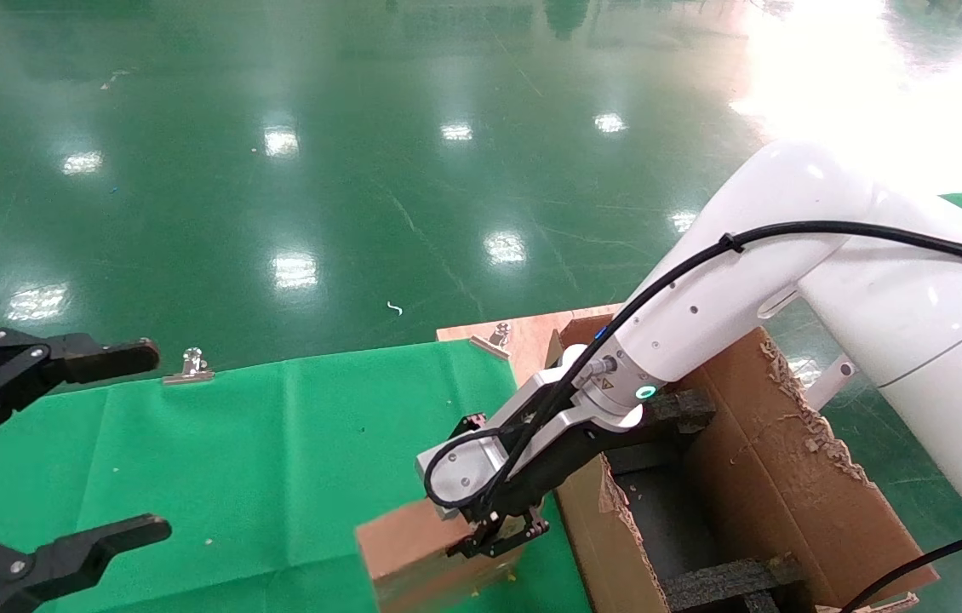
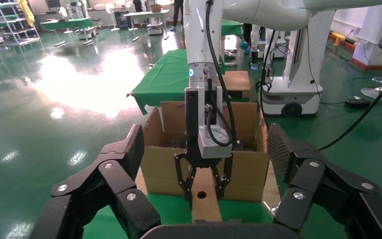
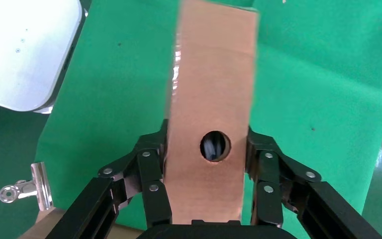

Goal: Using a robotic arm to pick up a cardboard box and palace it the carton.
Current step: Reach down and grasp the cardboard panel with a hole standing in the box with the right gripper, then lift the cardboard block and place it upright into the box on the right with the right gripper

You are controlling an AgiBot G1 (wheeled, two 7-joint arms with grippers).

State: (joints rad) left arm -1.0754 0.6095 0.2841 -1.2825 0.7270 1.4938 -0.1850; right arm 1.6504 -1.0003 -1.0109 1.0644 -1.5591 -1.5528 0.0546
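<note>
The white robotic arm reaches down from the right. Its black right gripper is closing on the small brown cardboard box, which stands on edge over the green cloth. In the right wrist view the fingers close in on both broad sides of the box, level with its round hole. The carton stands just right of the box, flaps up and torn. The left wrist view shows the right gripper, box and carton head-on. My left gripper hangs open at the far left.
Black foam blocks lie inside the carton. The green cloth covers the table, held by metal clips at its far edge. A bare wooden board shows behind the carton. A glossy green floor lies beyond.
</note>
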